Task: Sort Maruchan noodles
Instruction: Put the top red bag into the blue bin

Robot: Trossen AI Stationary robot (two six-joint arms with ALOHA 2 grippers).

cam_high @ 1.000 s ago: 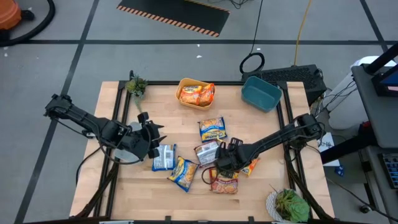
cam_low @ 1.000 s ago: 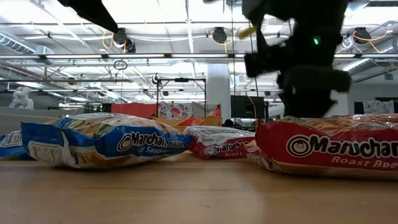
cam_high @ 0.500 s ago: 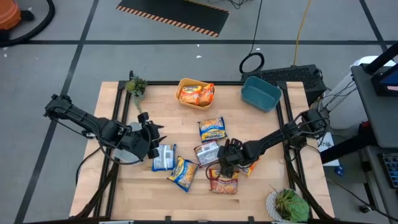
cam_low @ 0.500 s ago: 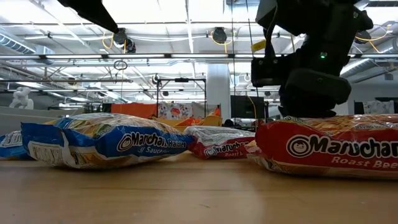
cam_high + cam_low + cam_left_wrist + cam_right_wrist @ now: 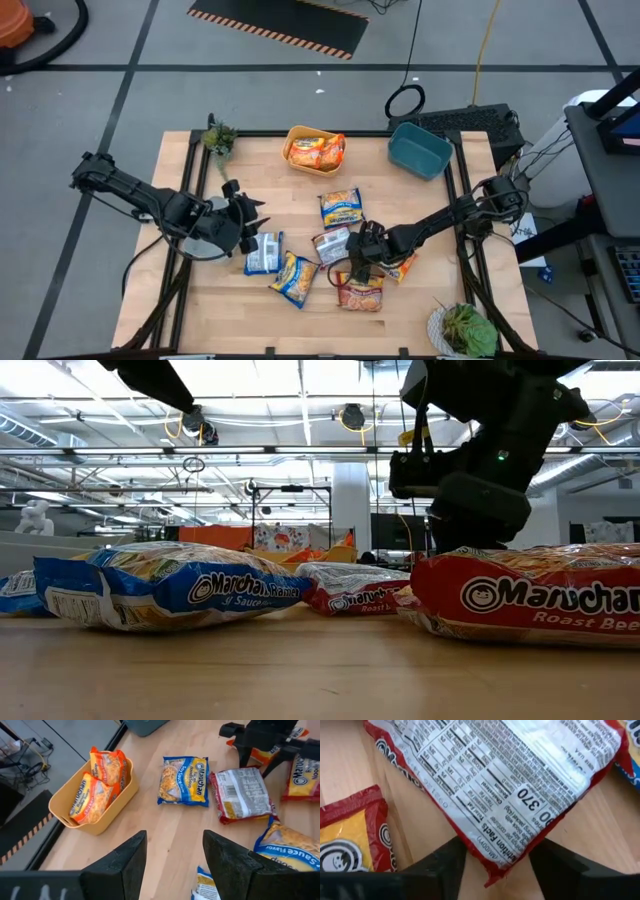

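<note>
Right hand (image 5: 357,262) shifted onto red packet (image 5: 333,243) corner (fingers astride).

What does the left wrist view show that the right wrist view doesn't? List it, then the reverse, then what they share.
Only the left wrist view: the yellow bin holding two orange packets, the blue-and-yellow packet and the open left gripper. Only the right wrist view: the readable nutrition print on the silver-backed packet. Both: that packet, the open right gripper at its corner, and the wooden table.
</note>
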